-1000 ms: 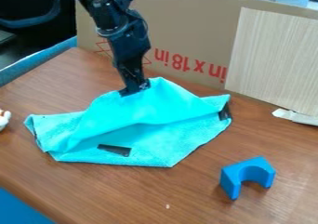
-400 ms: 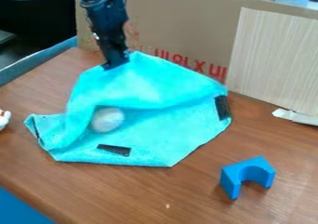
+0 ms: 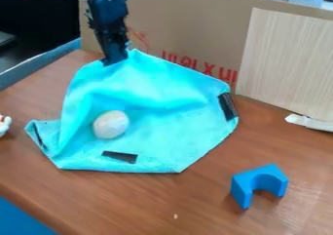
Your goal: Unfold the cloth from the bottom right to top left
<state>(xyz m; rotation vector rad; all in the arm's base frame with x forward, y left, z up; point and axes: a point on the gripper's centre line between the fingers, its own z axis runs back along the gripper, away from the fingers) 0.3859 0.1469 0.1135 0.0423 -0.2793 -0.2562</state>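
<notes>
We're holding the cloth (image 3: pixel 166 136) up by its top edge, w/ the gripper (image 3: pixel 114 61) clamped on it at the upper left, just in front of the cardboard (image 3: pixel 189 24). The lower part is lying on the table (image 3: pixel 208 209), and a pale ball (image 3: pixel 111 125) is sitting on it, just right of a steep fold. We're judging the unfold as well along, but the top's hanging raised & the left corner (image 3: pixel 42 134) is looking turned over.

Main risk as we're seeing it: the ball. If we're pulling too far or too fast toward top left, the whole cloth could be sliding, b/c nothing but its own wt. & the ball is holding the bottom down. The ball could then be rolling, esp. if that fold is nudging it. If we're letting go too early, the raised part could be flopping back over the ball, b/c it's slack & thin. If we're going too far back, the edge could be bunching vs. the cardboard rather than lying flat.

So we're wanting a low, slow lay-down, then a clean release w/o snagging. The blue block (image 3: pixel 259 184) is standing well apart at lower right, so prob. no trouble there.
</notes>
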